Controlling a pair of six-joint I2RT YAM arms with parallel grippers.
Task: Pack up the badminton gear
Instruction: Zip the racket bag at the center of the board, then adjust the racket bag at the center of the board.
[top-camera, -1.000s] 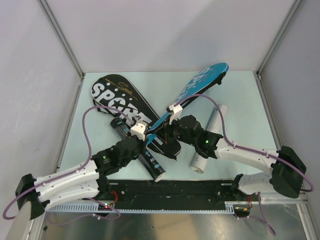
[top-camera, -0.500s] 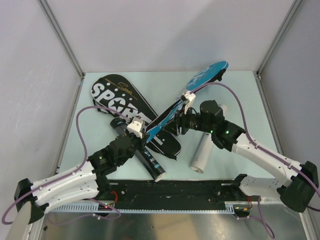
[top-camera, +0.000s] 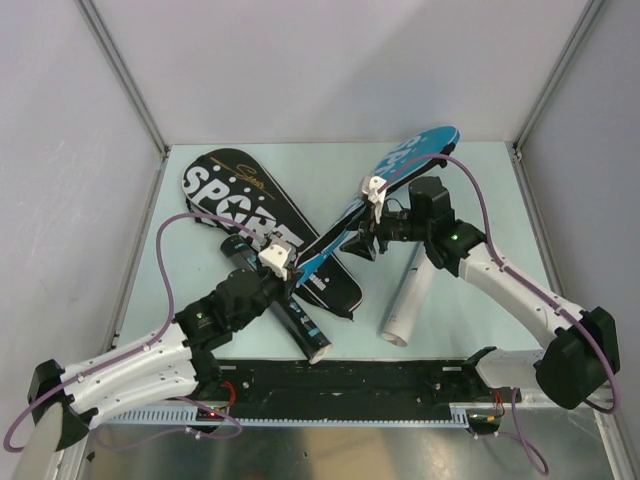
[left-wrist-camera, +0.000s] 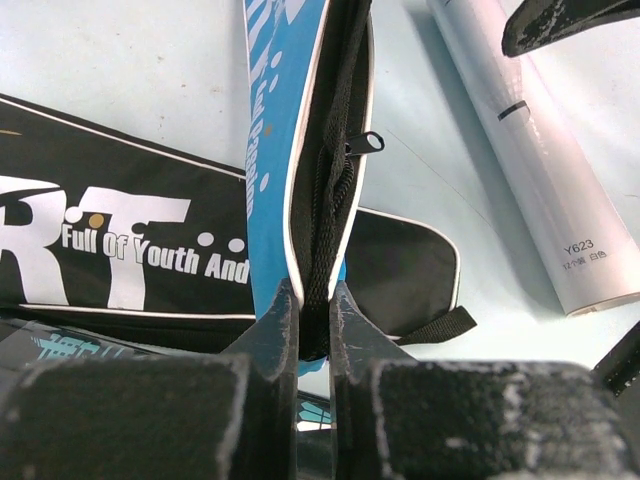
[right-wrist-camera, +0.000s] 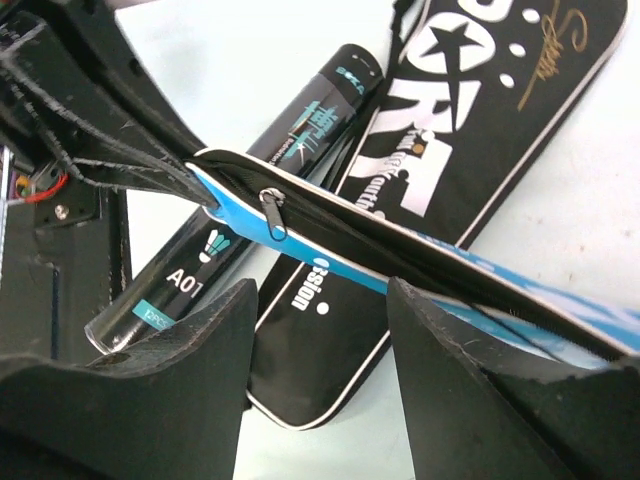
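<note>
The blue racket cover (top-camera: 400, 165) lies on a slant across the black "SPORT" cover (top-camera: 225, 190). My left gripper (top-camera: 293, 268) is shut on the blue cover's narrow end, and the left wrist view shows its jaws pinching the black zipper edge (left-wrist-camera: 318, 240). My right gripper (top-camera: 362, 244) hangs open over the blue cover's middle, fingers (right-wrist-camera: 190, 370) spread with nothing between them. The zipper pull (right-wrist-camera: 272, 216) sits beyond its tips. A black tube (top-camera: 290, 312) lies under my left arm, and a white tube (top-camera: 405, 298) lies to the right.
Frame posts and grey walls close in the table on the left, back and right. A black rail (top-camera: 350, 378) runs along the near edge between the arm bases. Purple cables loop above both arms.
My right gripper has opened, let go of the blue cover and drawn back up and to the right along it. The left gripper keeps its hold.
</note>
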